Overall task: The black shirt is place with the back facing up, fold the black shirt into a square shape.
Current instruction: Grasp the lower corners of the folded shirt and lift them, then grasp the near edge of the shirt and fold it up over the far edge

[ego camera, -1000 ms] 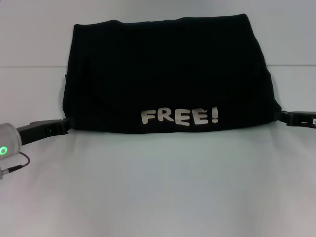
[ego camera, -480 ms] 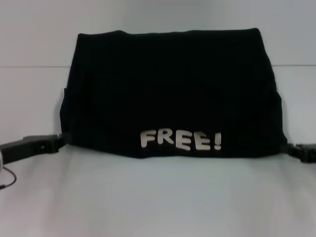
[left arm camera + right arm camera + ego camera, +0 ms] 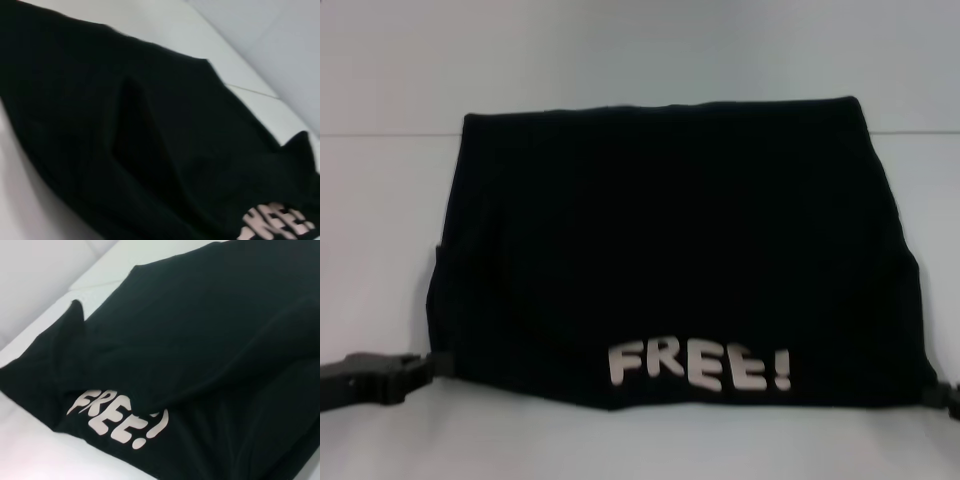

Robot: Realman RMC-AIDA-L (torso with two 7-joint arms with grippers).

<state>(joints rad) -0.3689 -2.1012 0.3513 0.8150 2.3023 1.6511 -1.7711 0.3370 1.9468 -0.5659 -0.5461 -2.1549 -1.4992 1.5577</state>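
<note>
Both grippers clamp black shirt (image 3: 670,250) lower corners | left gripper (image 3: 425,365) | right gripper (image 3: 938,393)

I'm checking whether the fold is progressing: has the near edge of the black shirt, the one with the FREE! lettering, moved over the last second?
Yes. The black shirt has its lettered edge nearer the robot now, farther from the table's back seam line.

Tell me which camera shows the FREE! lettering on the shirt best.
The head view: the FREE! lettering reads whole and upright near the front edge of the black shirt. The right wrist view also shows it whole, but slanted. The left wrist view catches only part of it at the picture's edge.
</note>
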